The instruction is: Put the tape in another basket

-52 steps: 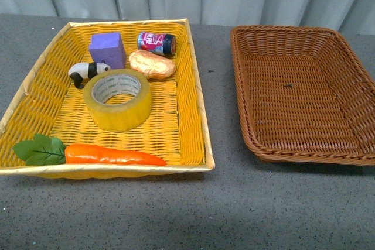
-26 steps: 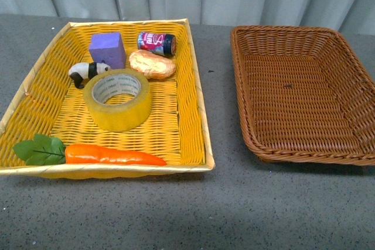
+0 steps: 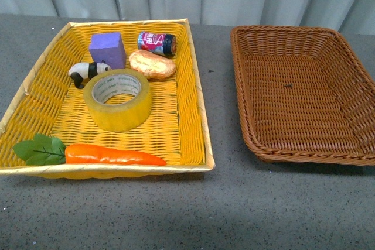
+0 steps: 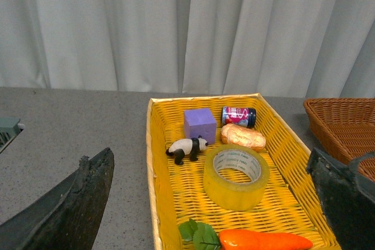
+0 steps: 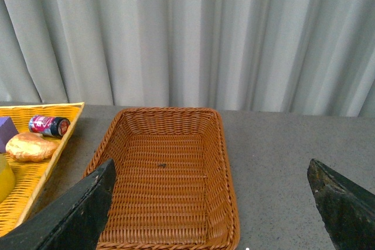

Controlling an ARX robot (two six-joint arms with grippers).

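Observation:
The tape [image 3: 116, 99], a wide yellow roll with a white printed core, lies flat in the middle of the bright yellow woven basket [image 3: 190, 80]; the left wrist view shows the tape [image 4: 236, 177] too. The brown wicker basket [image 3: 246, 127] sits to its right with nothing inside, also seen in the right wrist view as the brown basket [image 5: 228, 203]. Neither arm appears in the front view. My left gripper [image 4: 214, 203] is open, held back from and above the tape. My right gripper [image 5: 214, 203] is open held back in front of the brown basket.
In the yellow basket with the tape lie a toy carrot [image 3: 111, 155], a panda figure [image 3: 88, 72], a purple block [image 3: 108, 49], a bread roll [image 3: 152, 64] and a small can [image 3: 156, 43]. Grey tabletop [image 3: 217, 203] surrounds both baskets; a curtain hangs behind.

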